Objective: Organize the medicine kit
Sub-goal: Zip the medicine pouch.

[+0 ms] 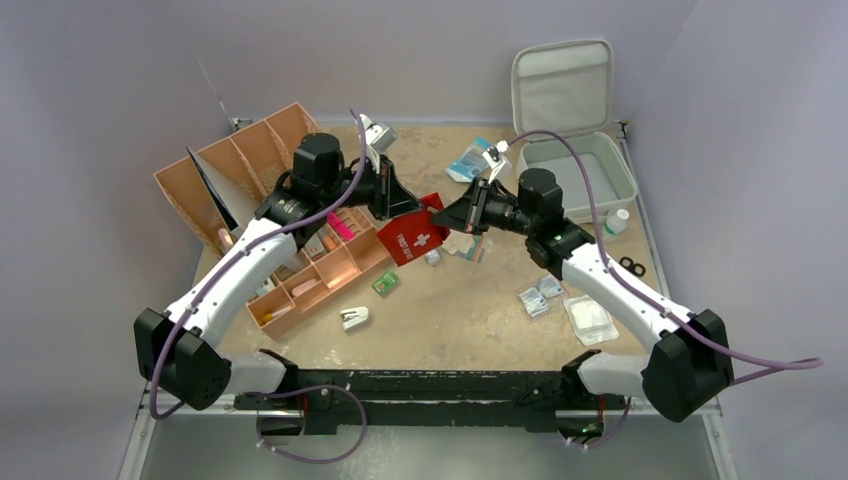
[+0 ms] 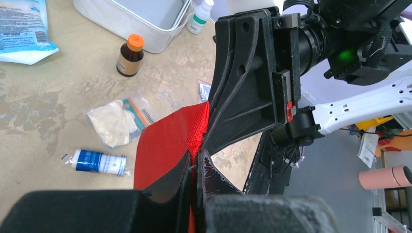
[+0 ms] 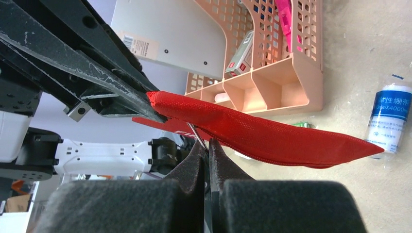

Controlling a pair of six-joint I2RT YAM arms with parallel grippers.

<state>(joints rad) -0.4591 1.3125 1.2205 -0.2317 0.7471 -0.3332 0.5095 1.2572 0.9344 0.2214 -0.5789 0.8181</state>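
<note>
**Gripping the pouch from both sides**

Holding a red pouch between them, the two arms meet above the middle of the worktop. The left pincer is clenched on one edge of the pouch, with the fabric pinched flat between its fingers. The right pincer is clenched too, nipping a thin metal sliver at the pouch's long edge. It may be the zip pull, though I cannot tell for sure. The pouch hangs clear of the worktop in the right wrist view, bowed slightly along its length.

The kit sits at the far right corner of the worktop, well apart from both pincers. It stands open, with its lid upright against the back wall.

A tan tray lies left of centre, just beside the pouch, with small boxes and a pink item in its compartments. A bigger divider stands behind it at the far left.

Loose things lie scattered around:
- A brown bottle with an orange cap stands just beside the kit's near wall.
- A white bottle stands near the kit's front corner.
- A blue-and-white packet lies to the kit's left.
- A bagged gauze pad lies near the pouch.
- A wrapped bandage roll lies flat near the pouch.
</note>
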